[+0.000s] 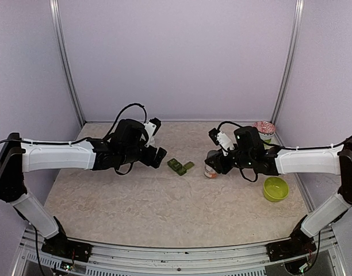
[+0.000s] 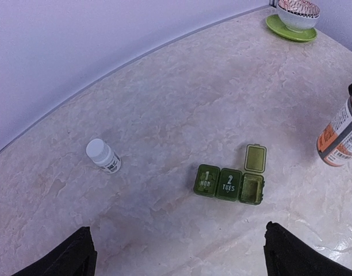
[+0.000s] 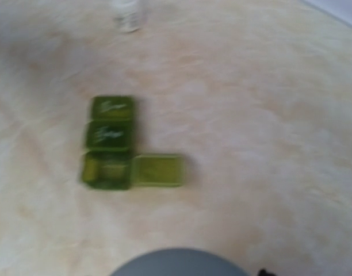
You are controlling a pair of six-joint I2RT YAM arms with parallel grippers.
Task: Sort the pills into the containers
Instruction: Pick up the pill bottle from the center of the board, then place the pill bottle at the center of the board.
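From above, a beige marbled worktop (image 1: 136, 201) sits inside pale lilac walls (image 1: 176, 57) with two metal posts (image 1: 65, 69). On it are one green pill organiser (image 1: 177, 166), one green bowl (image 1: 275, 188) and one patterned bowl (image 1: 264, 127). The left gripper (image 1: 159, 155) hangs spread wide, holding nothing. The right gripper (image 1: 212, 164) is clamped round an orange-labelled bottle (image 1: 210, 171) just right of the organiser.

The left wrist view shows the organiser's three compartments (image 2: 229, 183): two lidded, and the one nearest the orange-labelled bottle (image 2: 341, 138) with its lid up. One white bottle (image 2: 103, 156) stands upright well apart. The patterned bowl (image 2: 298, 10) stands on a green saucer (image 2: 291, 31).

The right wrist view is blurred. It shows the organiser (image 3: 110, 141), the white bottle (image 3: 128, 14) and a grey rounded shape (image 3: 179, 263) at the bottom edge.
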